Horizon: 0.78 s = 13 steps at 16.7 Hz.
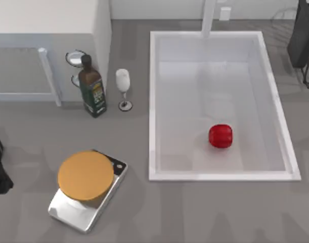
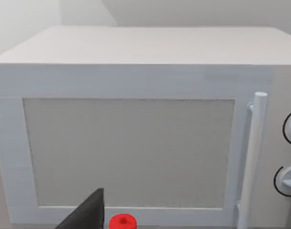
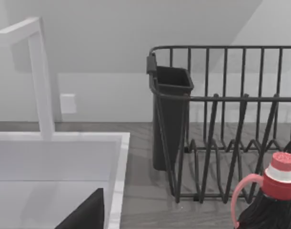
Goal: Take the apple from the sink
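Glossy blocky apple (image 1: 220, 136); smooth white sink (image 1: 152, 101).

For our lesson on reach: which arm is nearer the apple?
Right. The right arm is off to the right of the sink; the left arm is at the table's far left edge.

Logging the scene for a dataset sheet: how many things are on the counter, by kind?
Fruit: 1, the apple in the sink
Bottles: 2, oil bottle, dark bottle
Glasses: 1, wine glass
Scales: 1, kitchen scale
Appliances: 1, microwave
Racks: 1, dish rack
Other: 1, red-capped thing in front of the microwave
Total: at least 8
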Each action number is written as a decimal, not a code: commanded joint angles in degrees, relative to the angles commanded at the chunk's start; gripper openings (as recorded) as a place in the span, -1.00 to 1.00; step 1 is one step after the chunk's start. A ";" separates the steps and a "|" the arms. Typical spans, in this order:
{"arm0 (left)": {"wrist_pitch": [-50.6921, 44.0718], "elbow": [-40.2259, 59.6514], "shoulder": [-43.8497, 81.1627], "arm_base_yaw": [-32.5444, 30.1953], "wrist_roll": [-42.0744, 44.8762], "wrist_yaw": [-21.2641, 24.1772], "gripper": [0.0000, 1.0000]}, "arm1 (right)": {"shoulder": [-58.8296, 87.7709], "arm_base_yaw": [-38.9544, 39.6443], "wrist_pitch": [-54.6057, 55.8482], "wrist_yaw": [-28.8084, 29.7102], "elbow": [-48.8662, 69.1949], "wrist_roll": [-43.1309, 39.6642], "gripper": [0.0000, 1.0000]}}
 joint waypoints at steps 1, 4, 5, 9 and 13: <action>0.00 0.00 0.00 0.00 0.00 0.00 1.00 | 0.00 0.00 0.00 0.00 0.00 0.00 1.00; 0.00 0.00 0.00 0.00 0.00 0.00 1.00 | 0.00 0.00 0.00 0.00 0.00 0.00 1.00; 0.00 0.00 0.00 0.00 0.00 0.00 1.00 | 0.00 0.00 0.00 0.00 0.00 0.00 1.00; 0.00 0.00 0.00 0.00 0.00 0.00 1.00 | 0.00 0.00 0.00 0.00 0.00 0.00 1.00; 0.00 0.00 0.00 0.00 0.00 0.00 1.00 | 0.54 0.03 -0.36 0.01 0.49 0.12 1.00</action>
